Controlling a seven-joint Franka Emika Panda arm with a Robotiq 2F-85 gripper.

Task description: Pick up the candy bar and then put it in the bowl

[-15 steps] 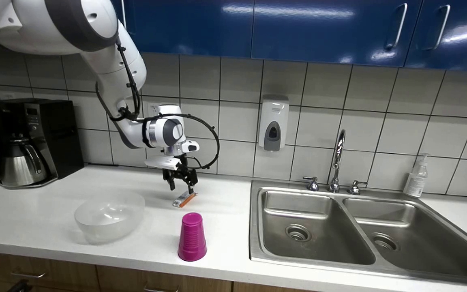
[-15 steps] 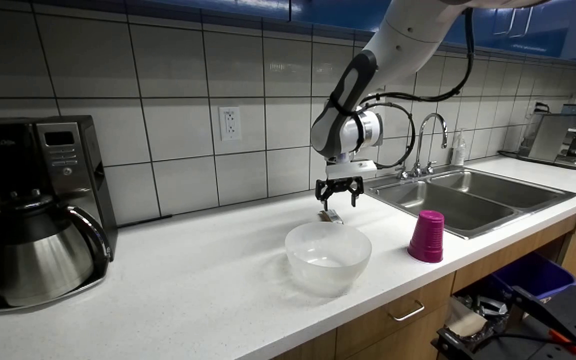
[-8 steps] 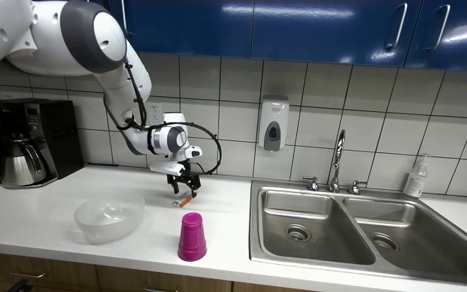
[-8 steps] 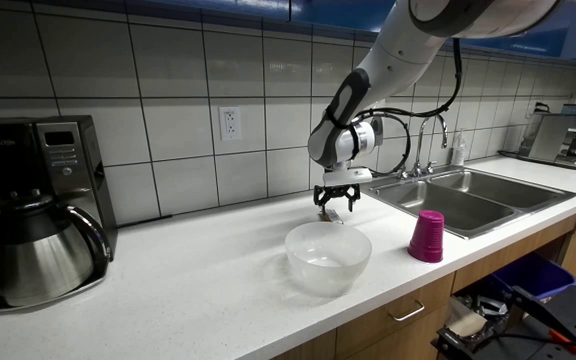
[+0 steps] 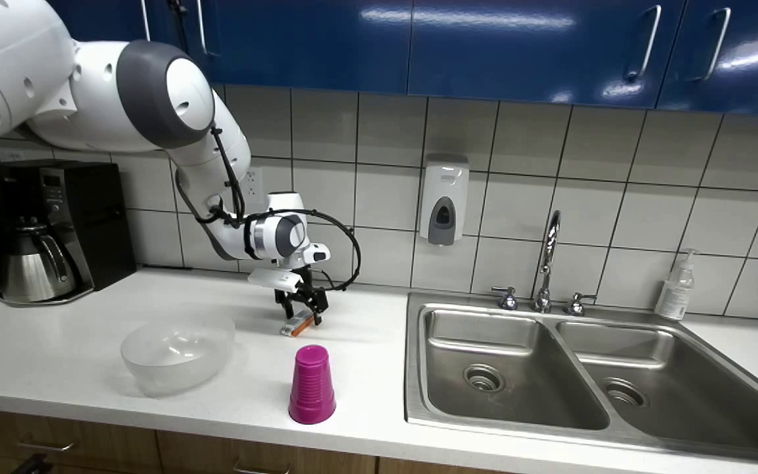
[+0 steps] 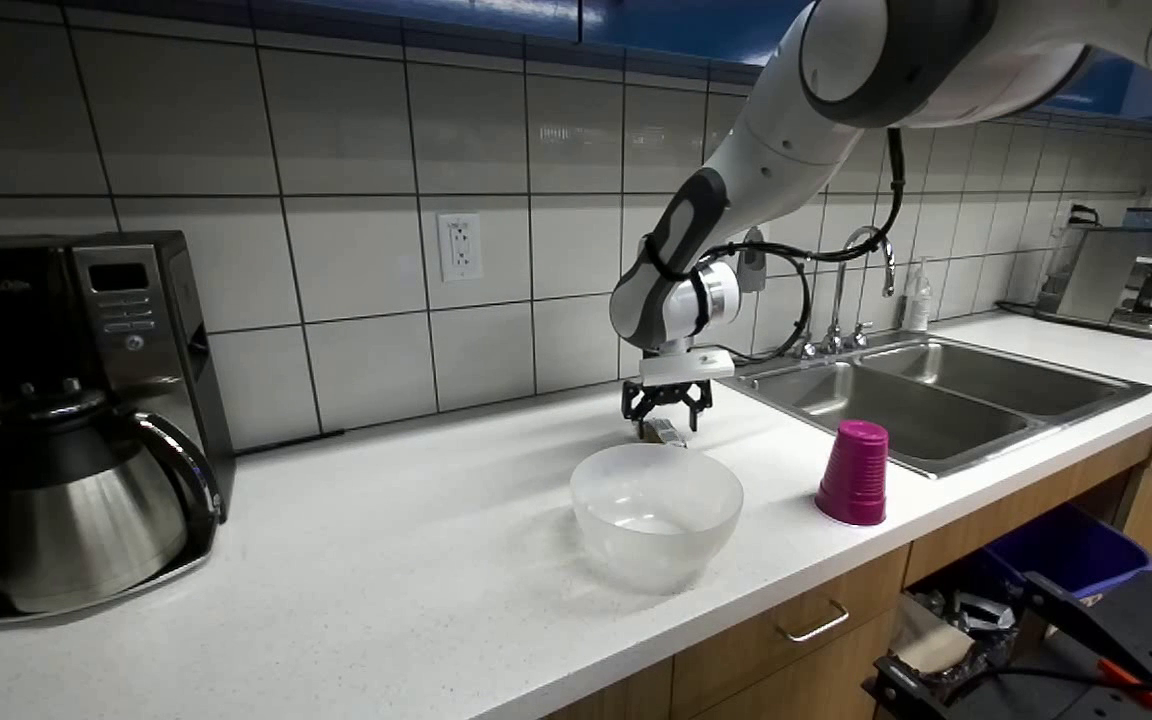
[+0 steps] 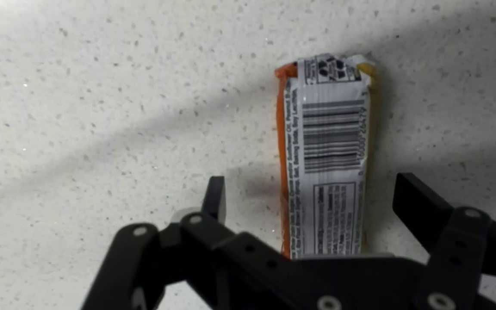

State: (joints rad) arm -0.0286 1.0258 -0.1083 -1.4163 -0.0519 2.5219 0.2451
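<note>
The candy bar (image 7: pixel 330 142) lies flat on the white counter, its pale barcode side up, with an orange edge and a yellowish edge. It also shows in both exterior views (image 5: pixel 296 324) (image 6: pixel 669 436). My gripper (image 7: pixel 310 185) is open above it, one finger on each side of the bar, with a gap on both sides. The bar's near end is hidden behind the gripper body in the wrist view. The gripper also shows low over the counter in both exterior views (image 5: pixel 303 317) (image 6: pixel 667 428). The translucent bowl (image 5: pixel 175 368) stands upright and empty near the bar, also in an exterior view (image 6: pixel 651 555).
A magenta cup (image 5: pixel 312 388) stands upside down near the counter's front edge. A steel double sink (image 5: pixel 415 368) is set into the counter. A coffee maker (image 6: pixel 126 330) with a carafe stands at the far end. The tiled wall (image 6: pixel 356 260) is close behind the arm.
My gripper has moved down toward the candy bar, and its fingers now stand lower on both sides of it. The jaws stay open. The bar, bowl and cup have not moved.
</note>
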